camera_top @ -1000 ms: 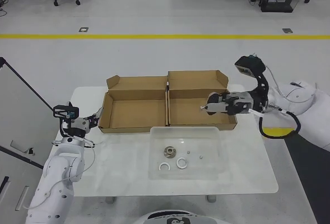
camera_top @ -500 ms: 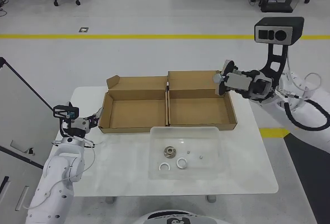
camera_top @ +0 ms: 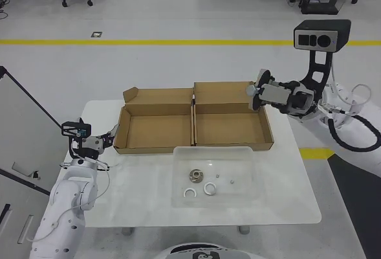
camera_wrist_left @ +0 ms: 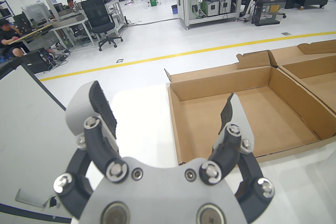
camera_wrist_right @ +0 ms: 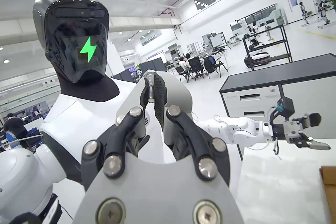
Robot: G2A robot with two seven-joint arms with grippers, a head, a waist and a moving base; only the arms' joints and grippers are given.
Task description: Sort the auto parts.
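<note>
Parts (camera_top: pixel 195 174) lie in the clear tray (camera_top: pixel 213 148), seen from above. The right gripper (camera_top: pixel 252 90) hangs raised at the right cardboard box's (camera_top: pixel 232 128) 1 o'clock corner. The left gripper (camera_top: pixel 108 138) sits at the table's (camera_top: pixel 287 194) 9 o'clock edge. Left wrist: fingers (camera_wrist_left: pixel 103 104) spread, empty. Right wrist: fingers (camera_wrist_right: pixel 160 93) clamp a threaded bolt (camera_wrist_right: pixel 150 89).

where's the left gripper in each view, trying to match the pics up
Top view: left gripper over the left end of the white table, beside the left cardboard box.
Left wrist view: up close, fingers open, that box just beyond.
Right wrist view: far off, open, above the table.
Shared landmark: the white table, under the gripper in every view.
</note>
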